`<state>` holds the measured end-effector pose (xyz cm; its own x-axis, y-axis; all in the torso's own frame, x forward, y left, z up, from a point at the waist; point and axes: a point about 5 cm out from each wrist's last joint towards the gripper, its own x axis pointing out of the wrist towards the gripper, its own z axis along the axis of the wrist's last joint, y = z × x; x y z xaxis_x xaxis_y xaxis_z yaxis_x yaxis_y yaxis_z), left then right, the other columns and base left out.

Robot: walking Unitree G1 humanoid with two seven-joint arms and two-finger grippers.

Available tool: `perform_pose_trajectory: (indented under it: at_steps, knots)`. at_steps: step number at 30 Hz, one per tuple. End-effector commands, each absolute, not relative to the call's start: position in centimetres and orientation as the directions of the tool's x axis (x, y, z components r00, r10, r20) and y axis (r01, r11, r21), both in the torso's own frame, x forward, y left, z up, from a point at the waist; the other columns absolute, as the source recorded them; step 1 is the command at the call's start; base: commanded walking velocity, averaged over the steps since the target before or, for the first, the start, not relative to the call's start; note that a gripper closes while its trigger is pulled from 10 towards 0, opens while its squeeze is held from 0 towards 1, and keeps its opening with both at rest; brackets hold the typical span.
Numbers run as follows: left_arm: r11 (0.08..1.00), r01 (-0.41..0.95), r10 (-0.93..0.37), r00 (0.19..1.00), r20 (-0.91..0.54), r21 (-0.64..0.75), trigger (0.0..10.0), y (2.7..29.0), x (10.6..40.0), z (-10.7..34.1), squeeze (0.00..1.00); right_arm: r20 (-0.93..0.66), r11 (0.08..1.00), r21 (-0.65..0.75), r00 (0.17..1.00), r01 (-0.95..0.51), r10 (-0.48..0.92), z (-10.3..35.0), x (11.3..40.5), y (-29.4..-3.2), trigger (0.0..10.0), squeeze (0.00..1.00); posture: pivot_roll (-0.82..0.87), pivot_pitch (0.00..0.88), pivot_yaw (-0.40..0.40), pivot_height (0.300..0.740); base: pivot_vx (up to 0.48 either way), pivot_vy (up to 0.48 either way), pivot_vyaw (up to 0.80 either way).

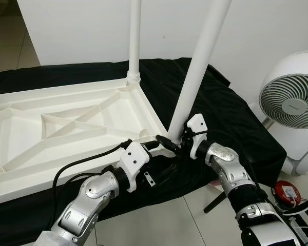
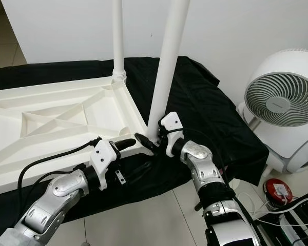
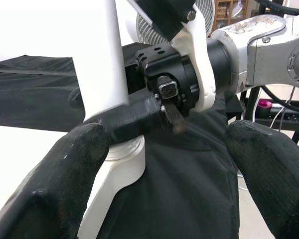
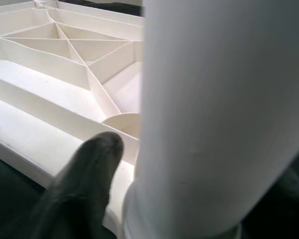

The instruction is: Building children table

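- A white moulded plastic tabletop (image 1: 66, 128) is seen lying upside down, its underside stiffened by raised ribs that cross in triangles and diamonds.
- The tabletop is laid on a black cloth (image 1: 220, 113), matte and creased, which is draped over a low support and hangs down to the pale tiled floor (image 1: 169, 225).
- A smooth white round leg (image 1: 135, 36) is stood upright in the far corner socket, where a ridged collar is seen at its base.
- A second, thicker-looking white tube leg (image 1: 200, 61) is set at the near right corner of the tabletop and is tilted slightly away from the first.
- The right hand (image 1: 178, 139) is placed at the base of this near leg; its black fingers (image 4: 84, 179) are closed around the tube, one seen pressed against the leg just above the ribbed corner.
- The left hand (image 1: 163, 143) is reached in from the left to the same corner; its two padded black fingers (image 3: 65, 184) are held wide apart, with the corner socket and black cloth between them, and nothing is gripped.
- Both arms are clad in brushed silver metal with white plastic wrist brackets and black cables.
- A round white fan (image 1: 292, 97) with a spiral grille is stood on the floor to the right, beside a small red object (image 1: 286, 190).
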<state>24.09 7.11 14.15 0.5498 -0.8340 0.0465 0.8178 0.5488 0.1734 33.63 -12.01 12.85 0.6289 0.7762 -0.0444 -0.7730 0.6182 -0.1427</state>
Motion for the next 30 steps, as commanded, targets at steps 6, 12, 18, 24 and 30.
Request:
perform_pose_trajectory:
  at_steps: [6,12,18,24,30]
  knots:
    - [0.51,0.842,-0.858,0.514,0.025,0.177,10.0,6.8,24.0,13.9,0.0,-0.108,0.563,-0.144,0.579,-0.814,0.808,11.8,33.8,-11.9,0.0,0.0,0.01,0.0,-0.072,0.74,0.0,0.0,0.0]
    - [0.511,0.841,-0.857,0.515,0.025,0.178,10.0,6.9,24.0,13.8,0.0,-0.08,0.612,-0.103,0.62,-0.784,0.781,11.5,33.7,-12.1,10.0,0.0,0.01,0.0,-0.08,0.74,0.0,0.0,0.0]
    - [0.515,0.838,-0.854,0.52,0.024,0.179,10.0,6.9,24.1,13.7,0.0,-0.031,0.678,-0.055,0.68,-0.733,0.732,11.1,33.1,-11.6,10.0,0.0,0.01,0.0,-0.08,0.74,0.0,0.0,0.0]
    - [0.509,0.842,-0.857,0.516,0.009,0.181,10.0,6.9,24.1,13.4,0.0,-0.001,0.77,-0.042,0.77,-0.637,0.638,10.7,32.8,-11.1,10.0,0.0,0.0,0.0,-0.078,0.74,0.0,0.0,0.0]
    - [0.511,0.839,-0.854,0.52,0.002,0.188,10.0,6.9,24.4,13.2,0.0,-0.004,0.873,-0.002,0.873,-0.488,0.488,10.4,32.3,-9.7,10.0,0.0,-0.01,0.0,-0.072,0.74,0.0,0.0,0.0]
